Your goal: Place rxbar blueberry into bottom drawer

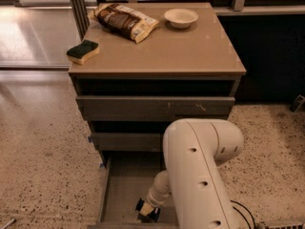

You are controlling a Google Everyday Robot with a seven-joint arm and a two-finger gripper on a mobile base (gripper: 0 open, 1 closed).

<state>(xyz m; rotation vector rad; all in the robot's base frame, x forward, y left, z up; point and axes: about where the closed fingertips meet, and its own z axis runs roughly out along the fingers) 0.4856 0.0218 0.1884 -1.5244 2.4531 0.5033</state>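
Observation:
The bottom drawer (121, 194) is pulled open at the foot of the cabinet, and its grey floor shows. My gripper (147, 210) reaches down into it near the front edge, low over the floor. It is shut on the rxbar blueberry (154, 214), of which both dark blue ends show, on either side of the gripper's tip. My white arm (200, 175) covers the right half of the drawer.
On the cabinet top (190, 51) lie a brown-and-white snack bag (125, 21), a white bowl (180, 17) and a green-and-yellow sponge (82, 51). The two upper drawers (152, 108) stand slightly open. Speckled floor lies to the left and right.

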